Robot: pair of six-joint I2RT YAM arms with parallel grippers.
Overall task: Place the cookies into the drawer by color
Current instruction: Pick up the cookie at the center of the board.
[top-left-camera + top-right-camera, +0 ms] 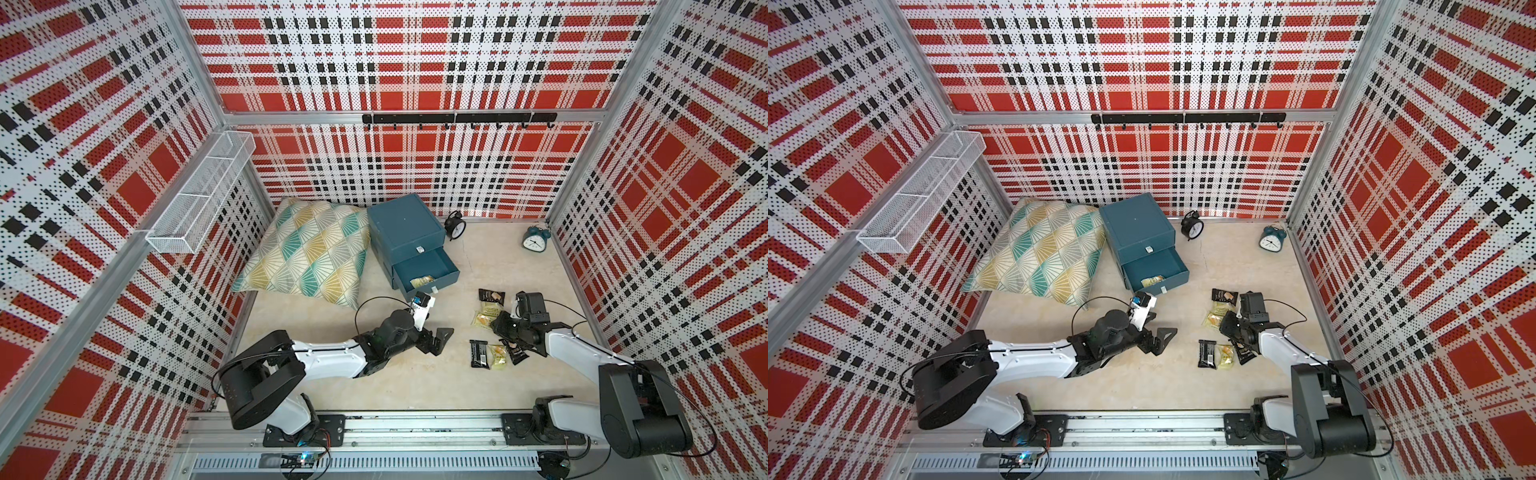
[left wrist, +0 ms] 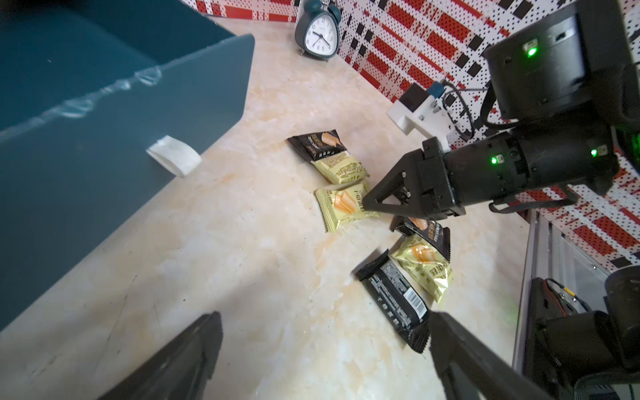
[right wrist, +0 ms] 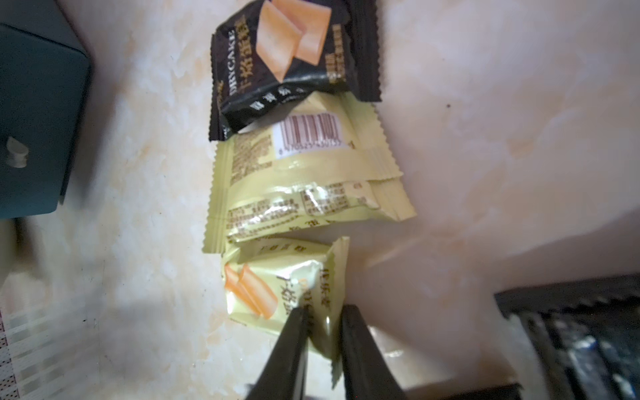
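Pinching a yellow packet by its edge: the right gripper (image 3: 323, 311), jaws drawn close with only the crimped rim of the yellow packet (image 3: 277, 291) between them.

So thin a bite may slip as the packet lifts, dropping it on the table (image 3: 485, 138). The second yellow packet (image 3: 304, 187) lies just beside it under a black packet (image 3: 287, 59), and either may be dragged along. The open drawer (image 1: 428, 266), already holding a yellow packet, stands well apart. The left gripper (image 1: 438, 338), jaws wide and empty, sits near that route and could be struck.
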